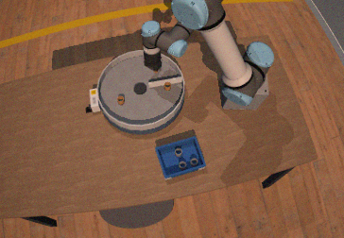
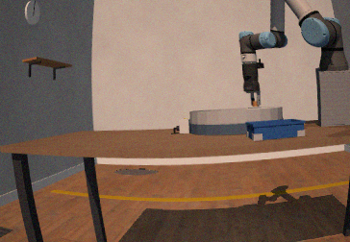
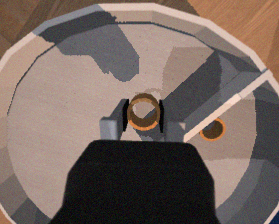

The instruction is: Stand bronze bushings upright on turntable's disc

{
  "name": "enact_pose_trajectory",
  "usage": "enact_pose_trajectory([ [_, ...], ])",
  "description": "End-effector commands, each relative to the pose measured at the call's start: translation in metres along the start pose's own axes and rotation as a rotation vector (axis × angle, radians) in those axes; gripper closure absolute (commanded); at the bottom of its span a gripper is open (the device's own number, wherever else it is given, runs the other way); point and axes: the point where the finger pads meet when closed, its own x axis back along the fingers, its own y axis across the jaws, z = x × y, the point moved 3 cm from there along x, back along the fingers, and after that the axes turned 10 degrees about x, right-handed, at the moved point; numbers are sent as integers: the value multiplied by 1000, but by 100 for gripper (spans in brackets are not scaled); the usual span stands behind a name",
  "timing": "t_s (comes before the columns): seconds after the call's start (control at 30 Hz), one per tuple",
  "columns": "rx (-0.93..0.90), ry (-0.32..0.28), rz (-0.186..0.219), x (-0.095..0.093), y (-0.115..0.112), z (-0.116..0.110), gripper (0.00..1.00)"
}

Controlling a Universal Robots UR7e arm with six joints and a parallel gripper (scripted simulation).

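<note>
My gripper [image 3: 143, 109] [image 2: 255, 103] is shut on a bronze bushing [image 3: 143, 112], held upright just above the back part of the turntable's disc [image 1: 128, 104] [image 3: 56, 125] [image 2: 226, 114]. In the top view the wrist [image 1: 152, 59] hides the held bushing. Two more bronze bushings [image 1: 121, 100] [image 1: 167, 86] [image 3: 212, 130] stand on the disc, one left of the dark hub [image 1: 140, 89], one right of it. The blue crate [image 1: 164, 164] [image 2: 274, 128] holds three steel bushings [image 1: 178, 151] [image 1: 194, 161] [image 1: 182, 165].
A pale raised bar [image 1: 165, 79] [image 3: 231, 102] lies across the disc between hub and rim. A small white box [image 1: 94, 97] [image 2: 183, 125] sits at the turntable's left side. The arm's base [image 1: 243, 94] stands at the table's right.
</note>
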Motion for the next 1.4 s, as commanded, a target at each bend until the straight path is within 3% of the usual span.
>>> enact_pose_trajectory([
  [0.0,2,0,4,0,-2,-1,100],
  [0.93,2,0,3,-4,-2,-1,100],
  [1.37,3,0,4,-24,-3,-2,100],
])
